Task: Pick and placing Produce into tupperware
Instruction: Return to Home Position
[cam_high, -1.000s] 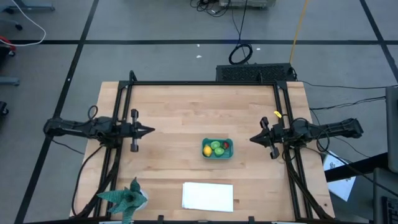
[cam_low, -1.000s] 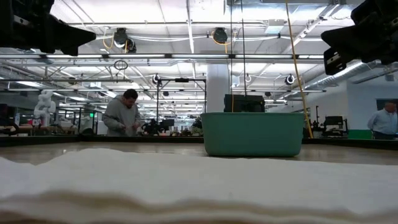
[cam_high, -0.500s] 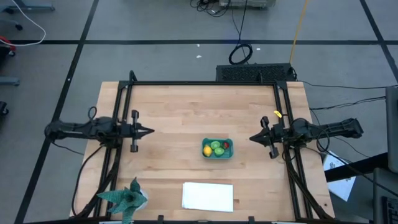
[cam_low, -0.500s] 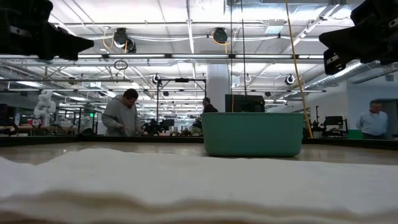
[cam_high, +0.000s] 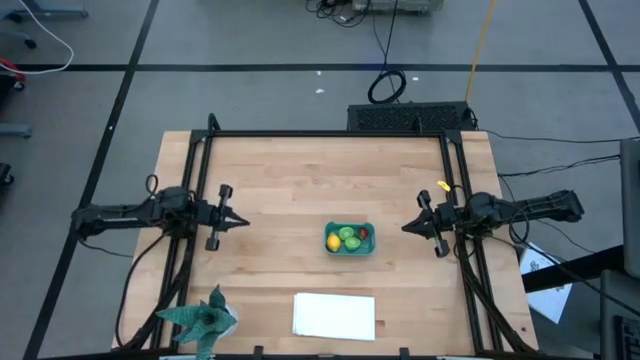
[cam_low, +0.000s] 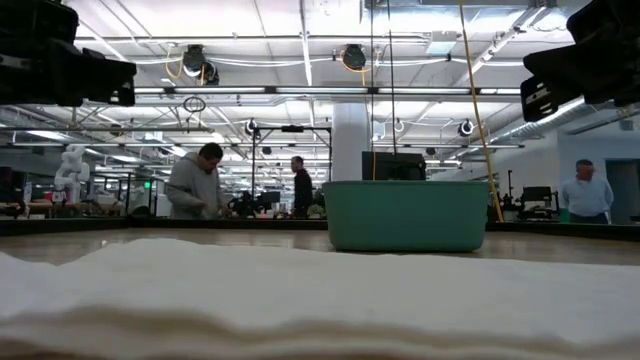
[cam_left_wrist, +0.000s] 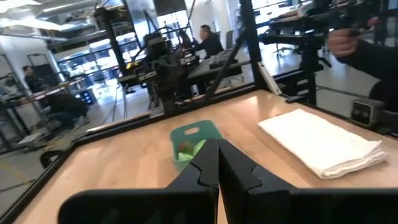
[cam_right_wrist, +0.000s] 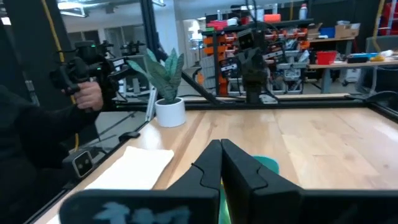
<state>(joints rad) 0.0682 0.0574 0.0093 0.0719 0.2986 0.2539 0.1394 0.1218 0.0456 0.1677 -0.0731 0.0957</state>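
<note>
Hovering above the desk (cam_high: 300, 180), the left hand (cam_high: 238, 221) is over the left side and the right hand (cam_high: 406, 227) over the right side, with their tips turned toward each other. Both are completely closed. In the left wrist view the fingers (cam_left_wrist: 205, 167) meet along one thin line with nothing between them, and the right wrist view shows the same for the other fingers (cam_right_wrist: 210, 165). Neither hand carries anything or touches the desk.

The tub (cam_high: 371, 247) stands on the desk between the two hands, ahead of each tip. It is apart from both, but nearer to the right hand than to the left. All four pieces of produce lie inside it. The lemon (cam_high: 333, 242) is at the end toward the left hand, the red piece (cam_high: 364, 235) is at the end toward the right hand, and the two green pieces are between them. In the low view only the wall of the tub (cam_low: 405, 215) shows, and both hands hang higher than its rim.

A folded white cloth (cam_high: 334, 315) lies near the front edge of the desk, off to the side of both hands and apart from the tub. A plant (cam_high: 205, 320) stands at the front corner, on the side of the left hand.
</note>
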